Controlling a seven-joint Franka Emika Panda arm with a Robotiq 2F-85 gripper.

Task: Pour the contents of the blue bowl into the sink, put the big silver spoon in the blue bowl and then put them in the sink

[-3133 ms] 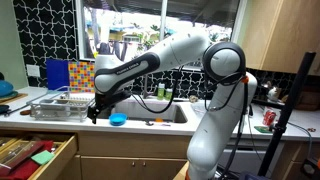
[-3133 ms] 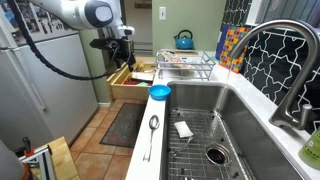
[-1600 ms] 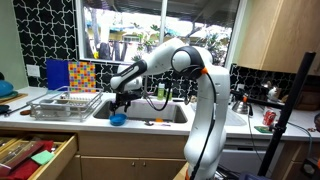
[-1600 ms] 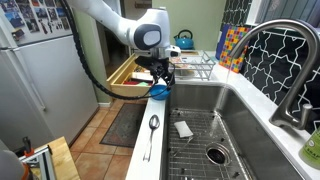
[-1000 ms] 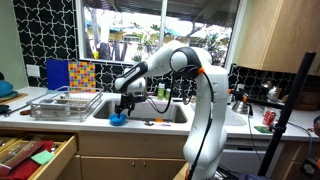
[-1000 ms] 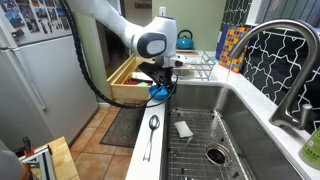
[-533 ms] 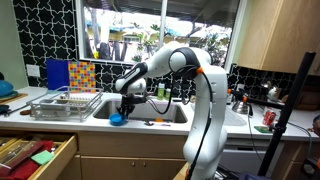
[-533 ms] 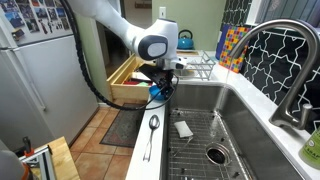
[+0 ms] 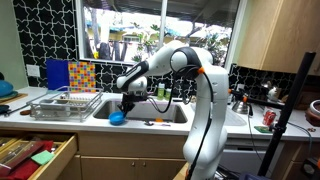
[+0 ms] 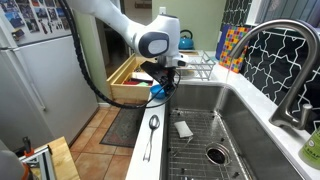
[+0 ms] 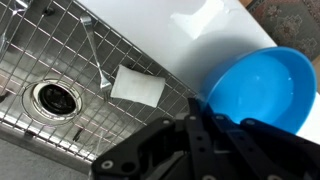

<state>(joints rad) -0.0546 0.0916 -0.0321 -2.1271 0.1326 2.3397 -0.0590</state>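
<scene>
blue bowl on the tabletop by the sink corner, end effector right at its rim, clenched on it, big spoon on the front ledge, white scrap on the sink grid

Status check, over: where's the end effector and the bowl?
End effector down at blue bowl rim, gripping it. Bowl upright on counter beside sink. Big spoon untouched on counter edge. White scrap lying in sink.
</scene>
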